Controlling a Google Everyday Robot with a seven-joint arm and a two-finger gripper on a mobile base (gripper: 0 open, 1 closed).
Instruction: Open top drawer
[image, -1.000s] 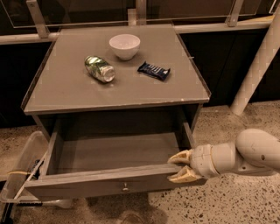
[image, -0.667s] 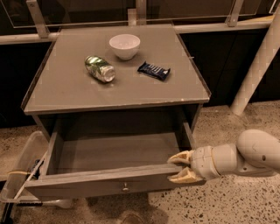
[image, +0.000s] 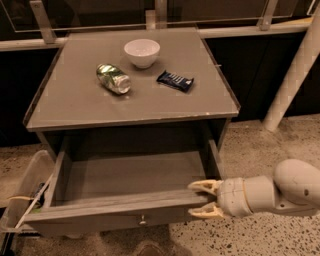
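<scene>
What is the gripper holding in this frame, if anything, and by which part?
The gripper grips the top drawer by the right end of its front panel, not by the knob.

My arm (image: 296, 189), lower right of the frame.
Smooth off-white rounded shell, pale ringed wrist (image: 246, 196), and a cream-yellow gripper (image: 194, 200) at its left end.
</scene>
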